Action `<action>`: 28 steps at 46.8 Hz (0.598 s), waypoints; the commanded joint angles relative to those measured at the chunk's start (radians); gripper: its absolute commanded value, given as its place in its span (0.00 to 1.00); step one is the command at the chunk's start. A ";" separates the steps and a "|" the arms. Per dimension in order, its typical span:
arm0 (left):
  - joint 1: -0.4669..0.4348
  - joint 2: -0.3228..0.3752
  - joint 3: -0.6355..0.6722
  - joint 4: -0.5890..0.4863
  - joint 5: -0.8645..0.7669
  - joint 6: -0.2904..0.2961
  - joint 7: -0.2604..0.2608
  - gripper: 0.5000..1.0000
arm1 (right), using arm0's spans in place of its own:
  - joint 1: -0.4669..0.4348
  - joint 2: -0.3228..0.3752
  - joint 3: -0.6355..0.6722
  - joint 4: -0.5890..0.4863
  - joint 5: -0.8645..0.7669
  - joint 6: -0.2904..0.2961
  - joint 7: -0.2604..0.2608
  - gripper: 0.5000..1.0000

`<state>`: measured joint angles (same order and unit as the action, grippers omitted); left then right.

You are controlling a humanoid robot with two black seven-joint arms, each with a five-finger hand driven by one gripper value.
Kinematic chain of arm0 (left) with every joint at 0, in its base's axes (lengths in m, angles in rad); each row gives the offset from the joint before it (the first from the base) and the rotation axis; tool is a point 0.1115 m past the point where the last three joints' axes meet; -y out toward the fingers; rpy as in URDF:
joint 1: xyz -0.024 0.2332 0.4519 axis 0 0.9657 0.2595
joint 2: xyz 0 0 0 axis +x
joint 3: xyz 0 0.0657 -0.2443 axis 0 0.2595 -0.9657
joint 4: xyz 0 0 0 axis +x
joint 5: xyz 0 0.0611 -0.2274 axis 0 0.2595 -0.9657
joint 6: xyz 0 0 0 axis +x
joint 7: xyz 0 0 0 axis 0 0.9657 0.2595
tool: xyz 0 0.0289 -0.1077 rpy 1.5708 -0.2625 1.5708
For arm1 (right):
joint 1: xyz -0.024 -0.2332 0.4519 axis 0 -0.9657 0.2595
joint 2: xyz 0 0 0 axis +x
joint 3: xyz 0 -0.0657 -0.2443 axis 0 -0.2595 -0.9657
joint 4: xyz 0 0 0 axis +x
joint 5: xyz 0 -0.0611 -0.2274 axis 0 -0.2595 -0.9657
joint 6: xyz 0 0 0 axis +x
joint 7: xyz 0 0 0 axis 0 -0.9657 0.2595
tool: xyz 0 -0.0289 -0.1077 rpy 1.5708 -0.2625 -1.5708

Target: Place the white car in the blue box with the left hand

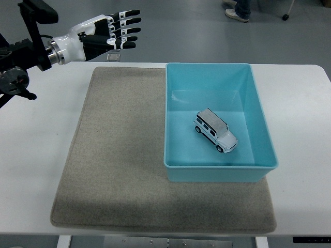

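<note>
Plain white table with rounded corners, a big grey-beige felt mat laid over most of it, smooth grey floor behind with soft glare, plus somebody's shoes and a caster wheel up top.

You had open room over the grey mat and white table. Only the blue box walls stood in the way, with the white car lying diagonally on its floor.
</note>
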<state>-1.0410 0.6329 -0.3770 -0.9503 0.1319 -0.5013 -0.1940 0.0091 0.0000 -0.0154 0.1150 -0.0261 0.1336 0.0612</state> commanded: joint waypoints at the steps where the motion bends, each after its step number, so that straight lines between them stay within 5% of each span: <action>1: 0.047 0.025 -0.003 0.025 -0.128 -0.043 0.001 1.00 | 0.000 0.000 0.000 0.000 0.000 0.000 0.000 0.87; 8: 0.107 0.039 -0.003 0.080 -0.281 -0.109 0.007 1.00 | 0.000 0.000 0.000 0.000 0.000 0.000 0.000 0.87; 28: 0.211 0.037 -0.072 0.128 -0.613 -0.110 0.159 1.00 | 0.000 0.000 0.000 0.000 0.000 0.000 0.000 0.87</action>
<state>-0.8478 0.6703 -0.4330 -0.8217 -0.4473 -0.6111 -0.0574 0.0092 0.0000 -0.0153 0.1150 -0.0261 0.1336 0.0612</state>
